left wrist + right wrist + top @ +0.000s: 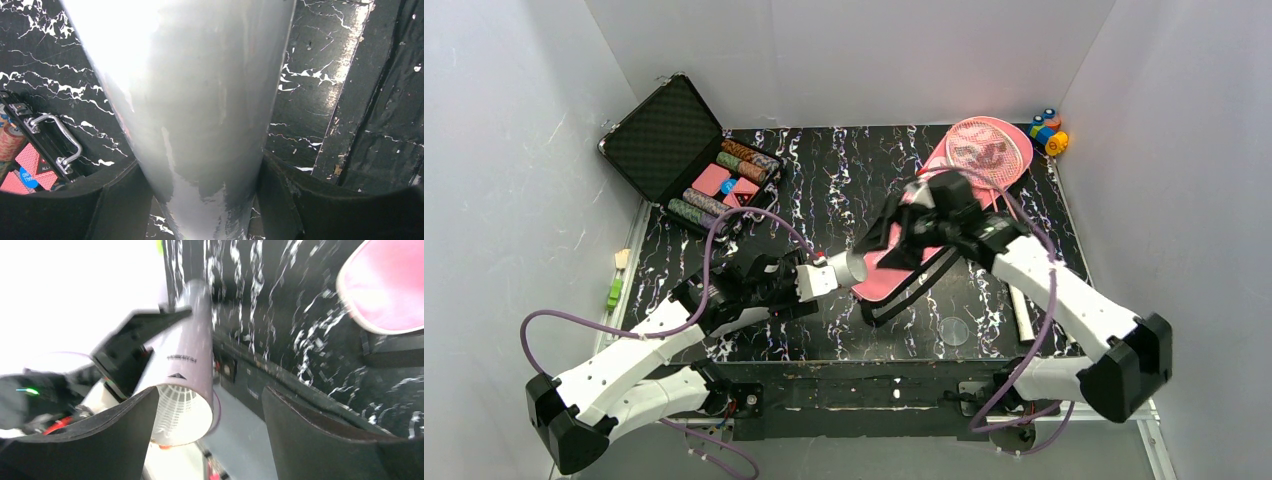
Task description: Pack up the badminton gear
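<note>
Lab test booth: white walls [514, 130] enclose a marbled table [844, 170].

The left gripper [816, 277] clasps the white tube [849, 268] above the marbled table [844, 170], its free end pointing at the right gripper [879, 237], which hangs just beside it over the pink bag [894, 278], a pink-framed racket [989, 150] at the bag's far end.

A black tabletop [844, 190] veined in white is enclosed on 3 sides by plain pale walls [844, 60] — left, back, right — and is brightly lit.
</note>
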`<action>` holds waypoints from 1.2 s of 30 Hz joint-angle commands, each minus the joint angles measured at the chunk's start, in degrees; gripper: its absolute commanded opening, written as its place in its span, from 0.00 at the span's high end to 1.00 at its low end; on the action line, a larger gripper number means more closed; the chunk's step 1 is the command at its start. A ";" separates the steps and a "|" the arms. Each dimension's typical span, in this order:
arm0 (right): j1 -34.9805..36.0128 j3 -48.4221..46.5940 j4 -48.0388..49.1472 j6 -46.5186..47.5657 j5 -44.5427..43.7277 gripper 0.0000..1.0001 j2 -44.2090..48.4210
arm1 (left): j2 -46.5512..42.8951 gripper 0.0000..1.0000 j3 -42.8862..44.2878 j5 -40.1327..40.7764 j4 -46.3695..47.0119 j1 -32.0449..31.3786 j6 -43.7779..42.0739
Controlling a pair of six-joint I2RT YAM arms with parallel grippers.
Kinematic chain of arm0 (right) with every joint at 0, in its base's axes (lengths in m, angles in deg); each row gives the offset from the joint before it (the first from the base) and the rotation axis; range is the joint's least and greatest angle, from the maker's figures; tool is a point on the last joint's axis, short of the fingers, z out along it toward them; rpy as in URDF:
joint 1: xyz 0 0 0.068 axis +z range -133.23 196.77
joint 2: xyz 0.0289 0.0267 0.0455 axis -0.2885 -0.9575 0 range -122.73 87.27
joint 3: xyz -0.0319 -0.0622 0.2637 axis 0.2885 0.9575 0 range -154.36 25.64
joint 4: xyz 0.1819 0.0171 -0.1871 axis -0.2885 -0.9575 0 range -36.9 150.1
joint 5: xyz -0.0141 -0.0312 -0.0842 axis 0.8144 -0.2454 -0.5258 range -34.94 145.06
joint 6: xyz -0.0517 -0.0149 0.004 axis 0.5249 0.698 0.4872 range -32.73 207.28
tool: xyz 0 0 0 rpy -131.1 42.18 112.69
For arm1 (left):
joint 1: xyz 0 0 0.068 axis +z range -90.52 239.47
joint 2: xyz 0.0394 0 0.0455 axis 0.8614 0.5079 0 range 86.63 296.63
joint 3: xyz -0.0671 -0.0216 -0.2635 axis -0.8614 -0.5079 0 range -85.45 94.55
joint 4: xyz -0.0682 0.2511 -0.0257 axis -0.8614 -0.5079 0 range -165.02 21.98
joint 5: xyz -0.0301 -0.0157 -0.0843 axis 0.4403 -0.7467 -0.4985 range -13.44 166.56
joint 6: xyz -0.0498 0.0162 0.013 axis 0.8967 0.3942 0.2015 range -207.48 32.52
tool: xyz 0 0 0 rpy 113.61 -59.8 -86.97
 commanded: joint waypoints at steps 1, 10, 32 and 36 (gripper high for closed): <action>-13.92 -3.93 -2.20 1.88 2.37 0.15 8.15 | -0.89 0.53 1.24 0.01 1.52 -0.13 -0.65; -38.15 -12.54 -16.14 15.60 -5.39 0.15 -0.78 | -0.99 0.53 0.90 -0.51 1.43 -0.11 -0.31; -49.35 -29.94 -27.68 15.82 -17.37 0.23 -38.82 | -1.76 0.53 0.20 -0.56 0.90 -0.15 -0.75; -49.34 -31.26 -28.16 16.09 -17.42 0.28 -42.76 | -1.99 0.53 0.03 -0.30 0.90 -0.18 -1.11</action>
